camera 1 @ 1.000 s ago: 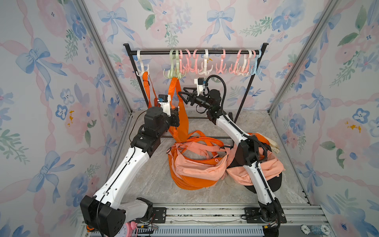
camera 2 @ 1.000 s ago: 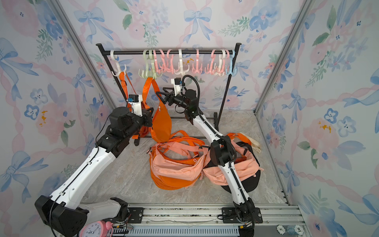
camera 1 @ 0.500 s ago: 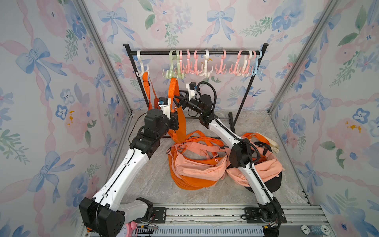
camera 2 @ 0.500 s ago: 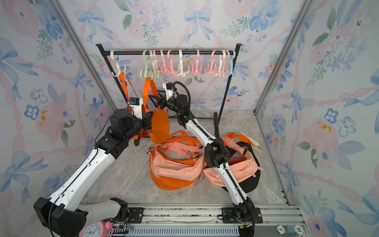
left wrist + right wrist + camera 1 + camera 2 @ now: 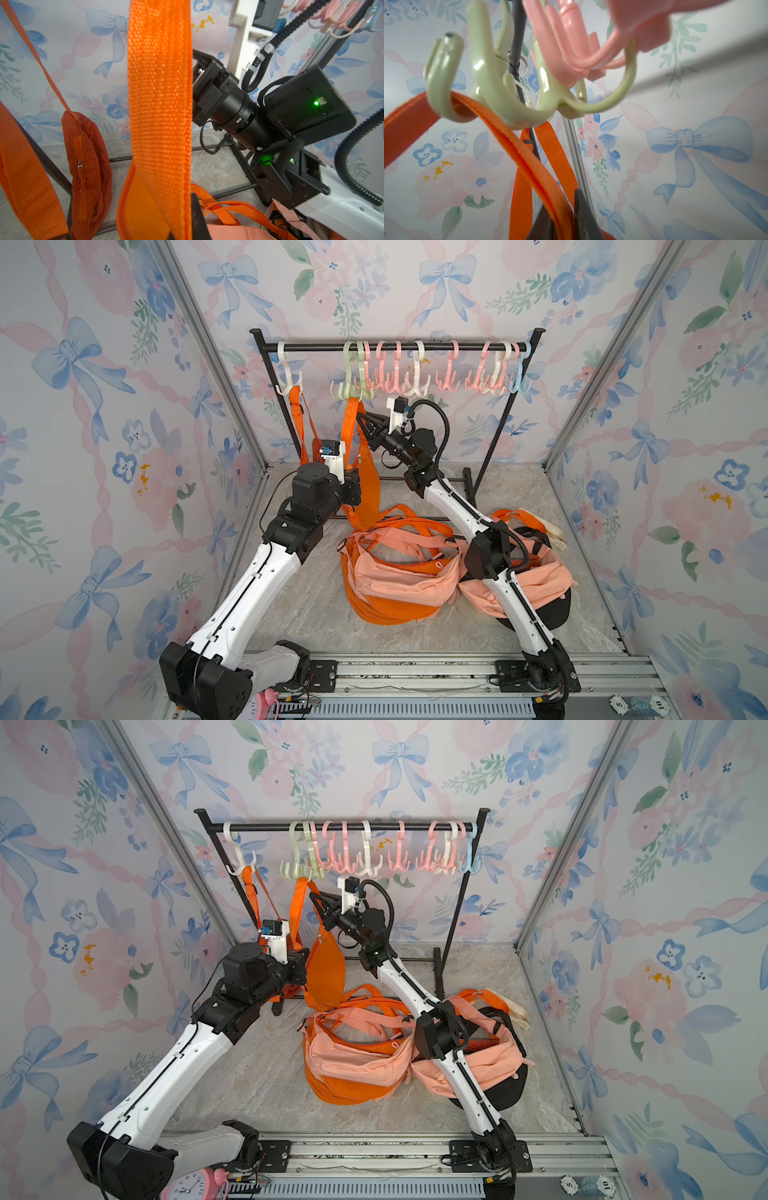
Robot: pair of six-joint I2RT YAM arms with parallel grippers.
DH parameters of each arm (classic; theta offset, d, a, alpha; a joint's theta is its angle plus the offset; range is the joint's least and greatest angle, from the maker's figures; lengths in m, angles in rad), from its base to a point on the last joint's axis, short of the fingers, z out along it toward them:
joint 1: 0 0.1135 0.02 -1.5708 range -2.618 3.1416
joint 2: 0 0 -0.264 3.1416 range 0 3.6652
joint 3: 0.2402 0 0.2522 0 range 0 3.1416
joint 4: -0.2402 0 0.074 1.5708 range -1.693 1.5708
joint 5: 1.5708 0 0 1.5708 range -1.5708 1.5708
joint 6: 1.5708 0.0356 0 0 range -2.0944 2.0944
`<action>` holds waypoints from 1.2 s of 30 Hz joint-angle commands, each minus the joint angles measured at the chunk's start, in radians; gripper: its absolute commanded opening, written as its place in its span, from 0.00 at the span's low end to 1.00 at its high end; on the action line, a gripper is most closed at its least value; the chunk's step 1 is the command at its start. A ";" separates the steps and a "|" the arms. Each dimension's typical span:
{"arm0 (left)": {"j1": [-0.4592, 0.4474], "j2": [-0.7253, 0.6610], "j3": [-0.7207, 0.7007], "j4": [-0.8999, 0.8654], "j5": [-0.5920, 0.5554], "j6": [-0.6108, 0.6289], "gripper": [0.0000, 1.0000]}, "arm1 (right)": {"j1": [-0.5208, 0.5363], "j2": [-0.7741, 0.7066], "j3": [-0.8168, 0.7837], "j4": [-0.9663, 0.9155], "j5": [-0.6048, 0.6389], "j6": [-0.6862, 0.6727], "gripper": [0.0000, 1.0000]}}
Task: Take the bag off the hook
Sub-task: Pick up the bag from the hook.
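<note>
Wide orange strap [image 5: 160, 93] hangs upright, mid-view; lower end pinched in left gripper [image 5: 182, 230], one dark finger [image 5: 197, 214] showing. Black wrist of right arm [image 5: 234, 104] just behind strap, fingertips hidden. Rust-orange zip pouch [image 5: 87, 166] hangs beside. Below, rack base bars [image 5: 232, 190] on marble floor [image 5: 214, 170].

Rail [image 5: 395, 347]: black
Bag [image 5: 328, 965] below rail: bright orange
Strap [image 5: 160, 104]: orange, woven
Hook [image 5: 446, 83] holding strap: pale green
Other hooks [image 5: 449, 384] along rail: pink, white, one light blue
Floor bags [image 5: 399, 576] below rail: peach, orange
Walls [image 5: 665, 406] behind rail: blue bows, pink ribbons, flowers
Floor [image 5: 316, 614]: grey marbled
</note>
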 commanded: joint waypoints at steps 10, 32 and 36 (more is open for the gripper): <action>0.015 0.049 0.095 -0.015 0.044 -0.016 0.00 | -0.029 -0.139 -0.196 0.119 0.010 0.088 0.00; 0.042 0.261 0.474 -0.087 0.086 0.014 0.00 | -0.046 -0.383 -0.440 0.162 -0.032 0.075 0.00; 0.045 0.280 0.549 -0.113 0.079 0.030 0.00 | -0.046 -0.406 -0.439 0.148 -0.031 0.064 0.00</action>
